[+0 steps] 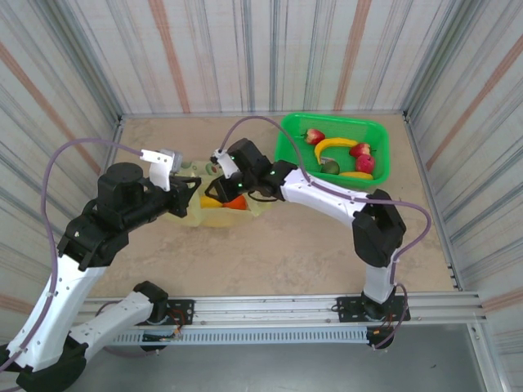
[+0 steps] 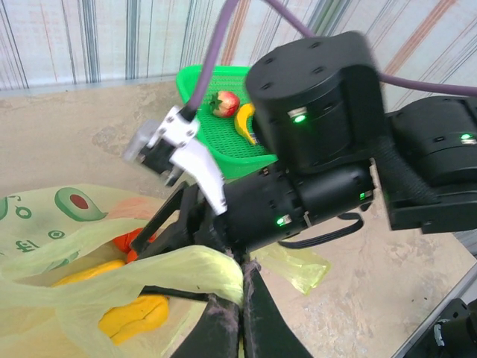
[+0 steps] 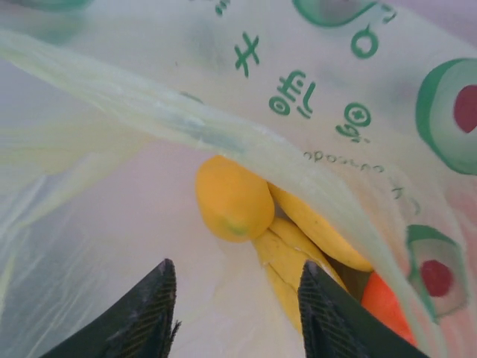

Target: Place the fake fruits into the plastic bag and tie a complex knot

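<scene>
The plastic bag (image 1: 189,214) lies open on the table, yellow-green with avocado prints. My left gripper (image 2: 243,287) is shut on a strip of its rim (image 2: 179,265) and holds the mouth up; in the top view it (image 1: 194,190) sits at the bag's left. My right gripper (image 3: 235,298) reaches inside the bag, its fingers open with nothing between them. Just beyond its fingertips lie an orange-yellow ball (image 3: 232,198), yellow bananas (image 3: 298,239) and an orange-red piece (image 3: 384,302). More fake fruits sit in the green basket (image 1: 380,135): a strawberry (image 1: 315,136), a banana (image 1: 335,145) and an apple (image 1: 365,162).
The right arm's black wrist (image 2: 313,194) crowds close above my left fingers. The basket (image 2: 216,149) stands behind it, by the back right wall. Striped walls enclose the table on three sides. Bare tabletop (image 1: 270,253) stretches in front of the bag.
</scene>
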`<state>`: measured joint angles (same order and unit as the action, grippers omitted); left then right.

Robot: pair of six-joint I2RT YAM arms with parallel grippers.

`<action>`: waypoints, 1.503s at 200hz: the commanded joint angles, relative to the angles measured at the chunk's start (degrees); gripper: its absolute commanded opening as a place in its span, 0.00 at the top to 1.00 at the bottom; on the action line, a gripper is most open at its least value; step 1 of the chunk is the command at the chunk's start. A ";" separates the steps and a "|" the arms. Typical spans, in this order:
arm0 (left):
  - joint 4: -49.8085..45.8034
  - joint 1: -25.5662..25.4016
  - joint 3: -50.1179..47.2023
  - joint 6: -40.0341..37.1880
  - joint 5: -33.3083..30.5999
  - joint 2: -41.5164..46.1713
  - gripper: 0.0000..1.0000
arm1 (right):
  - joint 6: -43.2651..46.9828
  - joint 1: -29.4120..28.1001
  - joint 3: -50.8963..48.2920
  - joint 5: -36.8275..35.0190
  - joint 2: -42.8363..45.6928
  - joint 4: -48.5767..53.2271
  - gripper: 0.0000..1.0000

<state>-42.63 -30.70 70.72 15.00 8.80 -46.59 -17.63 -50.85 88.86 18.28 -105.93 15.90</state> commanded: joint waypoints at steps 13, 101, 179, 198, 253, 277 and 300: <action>0.01 0.56 -0.14 -0.80 -1.26 0.45 1.00 | -0.81 1.01 -3.28 2.27 6.19 -3.45 0.60; 0.52 0.60 1.24 -0.24 0.19 0.11 1.00 | -5.18 8.86 -12.05 1.81 16.94 -6.94 0.67; 0.88 0.60 1.70 -0.32 1.39 -0.50 1.00 | -9.01 26.68 -14.22 -5.01 17.61 2.45 0.60; 1.31 0.59 1.79 -0.43 1.62 -0.74 1.00 | -8.88 30.66 -11.68 -10.76 15.55 8.64 0.58; 3.10 0.58 1.20 -1.10 3.76 -1.60 1.00 | -8.56 38.93 -2.04 -27.55 5.37 25.26 0.34; 4.13 0.57 0.52 -1.29 3.98 -1.49 1.00 | -9.78 40.69 5.34 -36.05 -1.00 32.59 0.25; 5.15 0.62 -0.45 -1.12 5.45 -1.91 1.00 | -8.10 41.82 11.33 -40.81 -6.78 37.08 0.22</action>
<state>-40.01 -30.44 70.89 14.81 11.92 -48.34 -26.15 -9.89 94.37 -12.71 -107.87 43.11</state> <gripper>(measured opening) 0.058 0.780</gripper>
